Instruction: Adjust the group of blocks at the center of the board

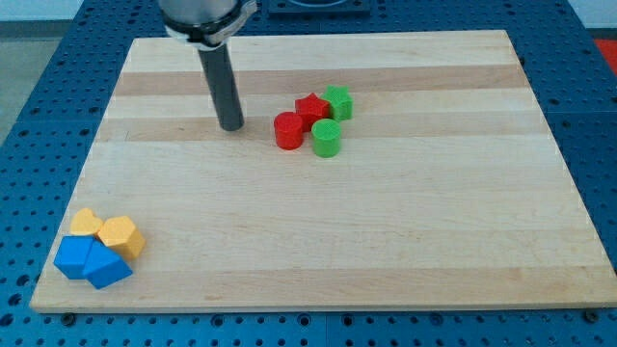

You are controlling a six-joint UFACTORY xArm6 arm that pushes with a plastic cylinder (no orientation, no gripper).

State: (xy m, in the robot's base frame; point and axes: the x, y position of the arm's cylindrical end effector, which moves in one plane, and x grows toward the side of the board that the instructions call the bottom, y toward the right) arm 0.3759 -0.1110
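Mostly clear view: only a few parts are cut off or hard to read.
Cut off: the arm's upper body leaves the frame at the top edge, above my rod.
Hard to make out: the shape of the green block at the cluster's upper right; it looks lobed, but I cannot tell for sure.
Partly hidden: the blue blocks at the lower left overlap each other, and their exact shapes are unclear.
My tip: resting on the wooden board, upper middle of the frame, left of the cluster and clearly apart from it.
Jaws: none on this rod, so nothing opens, closes or clamps.
Task group: four blocks, slightly right of centre in the upper half.
Red cylinder: nearest my tip, at the cluster's left.
Red star: just above and right of it, touching.
Green cylinder: at the cluster's lower right.
Yellow blocks: two, against the blue ones, far lower left.
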